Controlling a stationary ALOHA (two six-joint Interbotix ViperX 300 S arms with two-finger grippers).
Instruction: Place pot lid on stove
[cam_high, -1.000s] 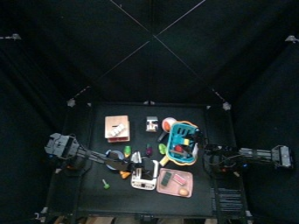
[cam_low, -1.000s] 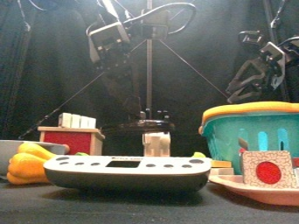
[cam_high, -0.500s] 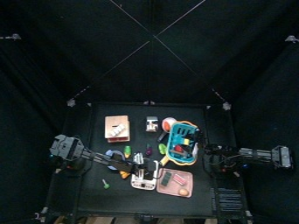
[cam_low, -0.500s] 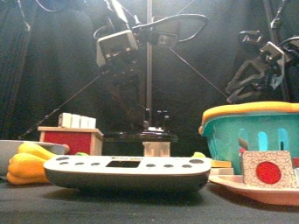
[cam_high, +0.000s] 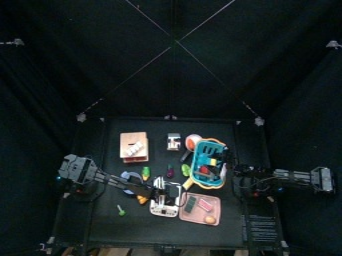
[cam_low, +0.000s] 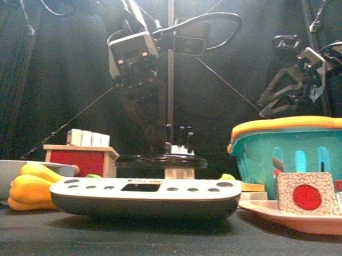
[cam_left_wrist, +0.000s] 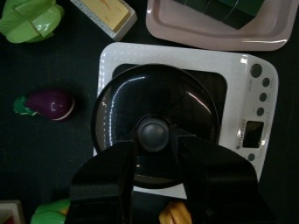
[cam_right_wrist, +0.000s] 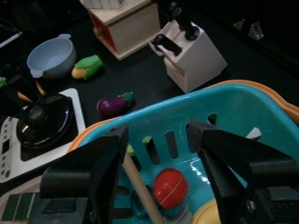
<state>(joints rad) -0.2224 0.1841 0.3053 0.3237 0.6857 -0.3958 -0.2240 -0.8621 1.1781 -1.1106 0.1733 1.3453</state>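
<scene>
In the left wrist view the pot lid (cam_left_wrist: 158, 118), a dark round dome with a grey knob (cam_left_wrist: 153, 132) in its centre, is held just above the stove (cam_left_wrist: 239, 83), the flat white slab with rounded corners. It covers the slab's main field, and the row of small dials (cam_left_wrist: 260, 83) stays free beside it at about 3 o'clock from the knob. The left gripper (cam_left_wrist: 156, 166) hangs directly over the lid with its two jaws closed in, one on each side of the knob, and the knob is held between them; as far as I can see they grip the lid by it. So the relation that matters is nearly vertical: the knob sits between the jaw tips, and the lid, being round, has no long axis to align with. I judge that the placing itself is not done and the coming move is to lower the lid onto the stove, then let go of the knob. In the front view the left arm (cam_low: 134, 50) stands high behind the stove (cam_low: 144, 196), and the lid's edge shows just above the slab. The right gripper (cam_right_wrist: 158, 157) rests well apart over the teal basket (cam_right_wrist: 222, 122), jaws open and empty. The left arm is clearly the nearer one. A purple eggplant (cam_left_wrist: 52, 104) lies near the stove at 9 o'clock.
</scene>
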